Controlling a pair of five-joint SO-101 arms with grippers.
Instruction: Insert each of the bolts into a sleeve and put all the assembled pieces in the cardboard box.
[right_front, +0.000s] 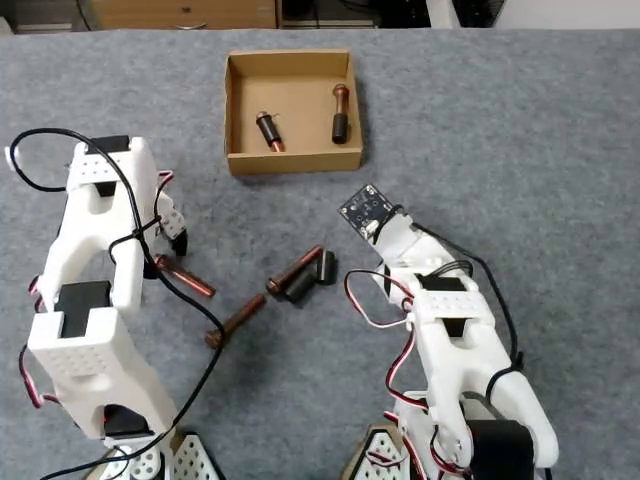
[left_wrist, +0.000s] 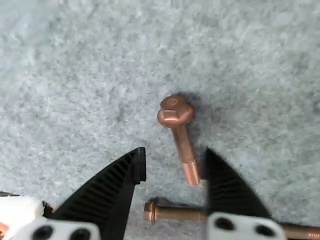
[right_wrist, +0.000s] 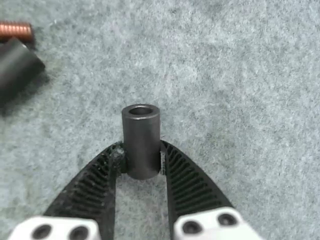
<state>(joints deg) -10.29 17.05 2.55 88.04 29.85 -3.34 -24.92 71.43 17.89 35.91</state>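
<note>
Across a grey felt-like table cover (right_front: 520, 120), the left pincer (left_wrist: 172, 165) hangs open, ribbed black fingers (left_wrist: 120, 180) flanking the threaded tip of a copper-coloured, flange-headed hex bolt (left_wrist: 180, 137); a second copper bolt (left_wrist: 175, 212) lies crosswise just behind. At table centre a loose bolt and two loose sleeves rest flat. At 12 o'clock, an open cardboard box (right_front: 238, 110) holds two assembled pieces (right_front: 269, 131) (right_front: 340, 113). At the centre group's 3 o'clock, the right pincer (right_wrist: 142, 165) is clamped at its fingertips on a smooth black tubular sleeve (right_wrist: 141, 140), hollow bore showing.
</note>
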